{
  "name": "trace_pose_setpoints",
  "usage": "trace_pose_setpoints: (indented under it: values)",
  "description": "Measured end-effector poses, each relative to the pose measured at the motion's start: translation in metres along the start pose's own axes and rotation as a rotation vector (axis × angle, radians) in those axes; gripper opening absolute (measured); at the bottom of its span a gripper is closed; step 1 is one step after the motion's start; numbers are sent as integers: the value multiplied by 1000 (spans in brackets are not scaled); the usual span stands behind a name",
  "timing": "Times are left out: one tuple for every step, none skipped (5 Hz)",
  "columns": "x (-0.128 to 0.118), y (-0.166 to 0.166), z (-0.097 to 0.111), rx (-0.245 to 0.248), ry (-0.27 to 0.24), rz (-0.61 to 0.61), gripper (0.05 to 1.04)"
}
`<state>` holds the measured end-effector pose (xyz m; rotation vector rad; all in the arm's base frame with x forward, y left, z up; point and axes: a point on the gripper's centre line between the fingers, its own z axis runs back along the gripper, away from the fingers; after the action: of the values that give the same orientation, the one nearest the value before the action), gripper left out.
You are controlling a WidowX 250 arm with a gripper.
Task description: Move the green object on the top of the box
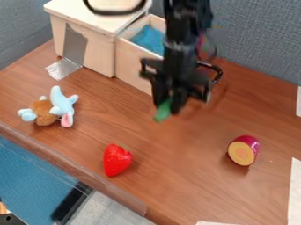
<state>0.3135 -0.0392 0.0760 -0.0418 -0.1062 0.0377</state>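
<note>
One relation matters most in the camera view: the top of the wooden box (73, 12) lies up and to the left of the hand (168, 102) as seen here, well apart from it, and higher than the counter (182, 176). The hand hangs down with its two fingers closed on the green object (163, 111), which pokes out below the tips. What shows of that object runs downward, leaning slightly to the left of the view, roughly in line with the fingers. Whether its lower end touches the counter, I cannot tell.

Between the hand and that top stands the open drawer (130, 57), with a blue cloth (149, 38) in it, just beside the arm. So the coming move, as I judge it, calls for a straight lift first, until the green object's low end is above the box, and only then a shift across to the left. Going sideways too soon could knock the object against the drawer wall or drop it inside. A dark loop (115, 12) over the lid could also get in the way. The strawberry (117, 160), below and left of the hand, lies off this path. The grasp seems made; the lift and placing remain.
</note>
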Motion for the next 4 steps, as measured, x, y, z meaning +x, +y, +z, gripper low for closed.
trace_pose_setpoints:
  values:
    - [35, 40, 36, -10, -79, 113, 329]
    - [56, 80, 51, -15, -95, 179, 329]
    - [71, 122, 60, -10, -110, 228, 329]
    - [78, 161, 53, -6, -92, 273, 329]
